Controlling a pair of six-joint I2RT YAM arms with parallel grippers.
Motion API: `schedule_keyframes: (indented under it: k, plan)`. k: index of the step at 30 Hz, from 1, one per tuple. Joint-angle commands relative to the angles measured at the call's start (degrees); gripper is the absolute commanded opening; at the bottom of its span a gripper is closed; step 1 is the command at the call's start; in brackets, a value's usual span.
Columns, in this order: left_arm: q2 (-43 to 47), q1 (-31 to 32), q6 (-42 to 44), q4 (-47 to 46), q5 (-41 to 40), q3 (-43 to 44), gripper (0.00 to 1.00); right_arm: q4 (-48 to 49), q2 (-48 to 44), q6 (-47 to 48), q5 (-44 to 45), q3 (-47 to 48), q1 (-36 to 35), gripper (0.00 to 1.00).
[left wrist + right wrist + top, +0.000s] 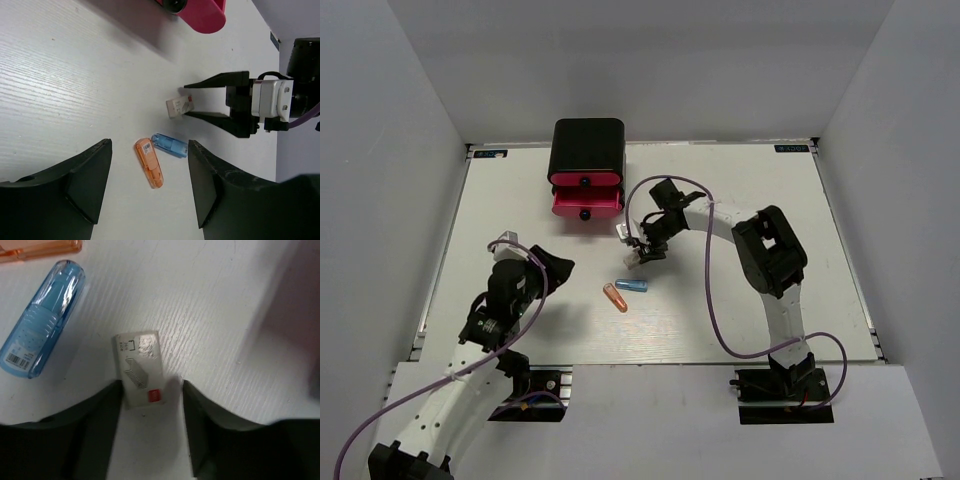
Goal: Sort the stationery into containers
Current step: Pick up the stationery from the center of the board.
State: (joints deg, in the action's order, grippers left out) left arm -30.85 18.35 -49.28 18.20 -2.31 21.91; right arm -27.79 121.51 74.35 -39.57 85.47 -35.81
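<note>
A small white block with a red mark [140, 369] lies on the table, its near end between the fingertips of my open right gripper [150, 390], close to the left finger. The left wrist view shows the same: block [179, 106] at the tips of the right gripper [186, 100]. A blue capsule [631, 285] and an orange capsule [616, 297] lie side by side just in front of it. My left gripper [555, 265] hovers open to their left, holding nothing; orange capsule [149, 162] and blue capsule [170, 145] show between its fingers.
The black cabinet [587, 148] stands at the back of the white table [520, 200]. Two pink-red drawers [586, 203] with black knobs show at its front, the lower one jutting out further. Grey walls enclose the table on three sides.
</note>
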Motion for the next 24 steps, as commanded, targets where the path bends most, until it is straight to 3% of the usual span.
schedule_keyframes:
  k: [1, 8, 13, 17, 24]
  plan:
    - [-0.34, 0.11, -0.29, 1.76, 0.46, -0.73, 0.72, -5.69, 1.80, 4.83, 2.21, 1.98, -0.58, 0.52]
    - [-2.99, 0.11, -0.82, 0.00, 2.21, -1.26, 0.72, -11.49, -1.62, 5.99, 0.38, 0.05, -0.22, 0.14]
    - [-6.50, 0.11, -0.82, -2.11, 3.45, -1.26, 0.72, -7.73, -11.20, -2.79, -3.74, -1.62, -0.13, 0.12]
    - [-7.56, 0.11, -0.82, -3.51, 3.97, -1.78, 0.72, 6.02, -18.32, -13.42, -5.16, -3.11, -0.66, 0.12]
    - [-8.70, 0.11, -0.82, -4.84, 3.98, -1.78, 0.72, 24.86, -20.53, -25.38, 3.79, -2.24, -2.15, 0.12]
